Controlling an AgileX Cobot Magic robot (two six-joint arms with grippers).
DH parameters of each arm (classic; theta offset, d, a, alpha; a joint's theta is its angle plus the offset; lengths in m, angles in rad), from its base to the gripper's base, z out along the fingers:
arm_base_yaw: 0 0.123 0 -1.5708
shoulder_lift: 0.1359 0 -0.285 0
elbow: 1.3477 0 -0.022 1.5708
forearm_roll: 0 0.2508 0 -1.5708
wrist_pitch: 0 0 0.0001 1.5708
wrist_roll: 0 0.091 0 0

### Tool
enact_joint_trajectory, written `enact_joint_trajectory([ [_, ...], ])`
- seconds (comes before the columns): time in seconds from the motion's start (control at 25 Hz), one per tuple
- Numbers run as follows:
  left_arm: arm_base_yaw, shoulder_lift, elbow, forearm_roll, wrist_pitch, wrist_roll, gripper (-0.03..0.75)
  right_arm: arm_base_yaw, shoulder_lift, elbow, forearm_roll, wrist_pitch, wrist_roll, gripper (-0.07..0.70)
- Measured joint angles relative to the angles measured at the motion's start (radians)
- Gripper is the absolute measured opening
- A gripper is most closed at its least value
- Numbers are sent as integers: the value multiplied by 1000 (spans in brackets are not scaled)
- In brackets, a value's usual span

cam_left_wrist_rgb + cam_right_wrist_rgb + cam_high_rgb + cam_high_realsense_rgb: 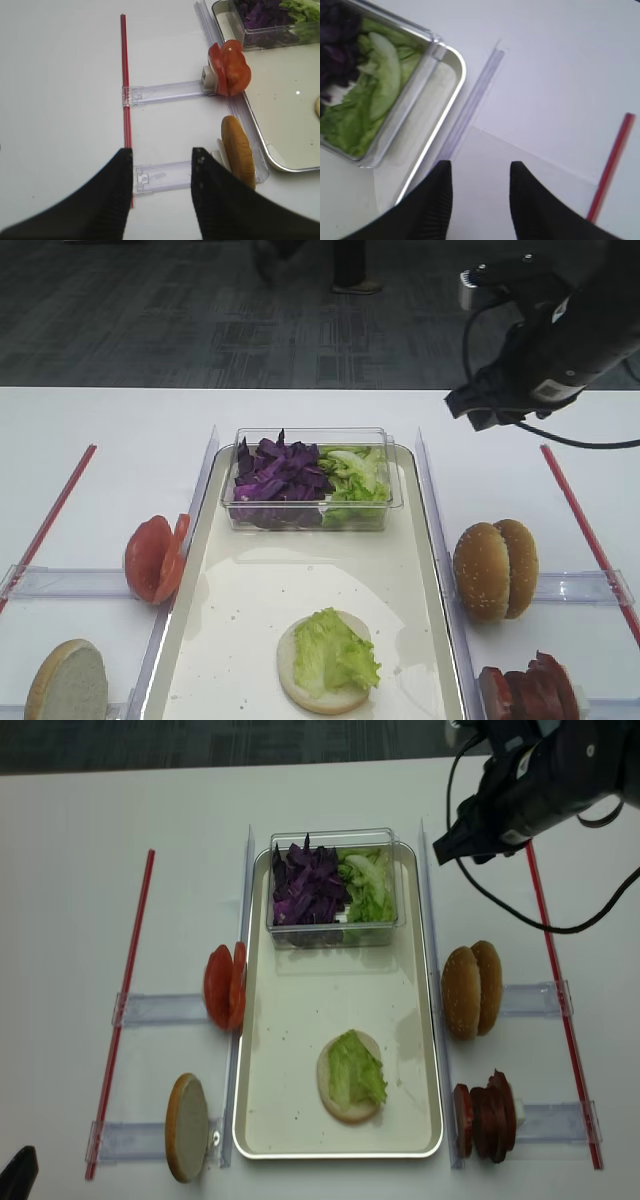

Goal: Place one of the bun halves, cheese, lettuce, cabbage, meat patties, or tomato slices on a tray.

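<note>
The cream-white tray [262,1120] lies lengthwise down the middle of the white counter [80,840]. At its 12 o'clock end sits a clear plastic tub [332,934] holding the purple cabbage [305,885] on its left and loose green lettuce [368,885] on its right. Toward the tray's 6 o'clock end lies one bun half [345,1108], pale cut face up, with a ruffled lettuce leaf [355,1070] resting on top of it.

Outside the tray, at 9 o'clock, the tomato slices [224,986] stand on edge in a clear plastic holder [160,1009]. At 7 o'clock another bun half [186,1127] stands on edge, pale face showing. At 3 o'clock two sesame bun halves [473,989] stand together on edge, and at 5 o'clock the dark meat patties [487,1116] stand in a row. A red strip [122,1010] runs along the counter well to the left of the tray and another red strip [556,980] well to the right.

The right gripper [481,197] hangs above the counter at the tray's 1 o'clock corner, just beside the tub; its black fingers [435,200] stand moderately apart with nothing between them. The left gripper [162,187] shows mostly in its own wrist view, at 7 o'clock from the tray, above the bare counter near the left red strip; its fingers [112,195] are likewise spread and hold nothing.
</note>
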Motion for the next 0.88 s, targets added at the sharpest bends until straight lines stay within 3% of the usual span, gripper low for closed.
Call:
enact_joint_trajectory([
  [0.48,0,0,0,0,0,0,271,-164,0,0,-44,0,101,318],
  [0.88,0,0,0,0,0,0,271,-178,0,0,-61,17,105,318],
])
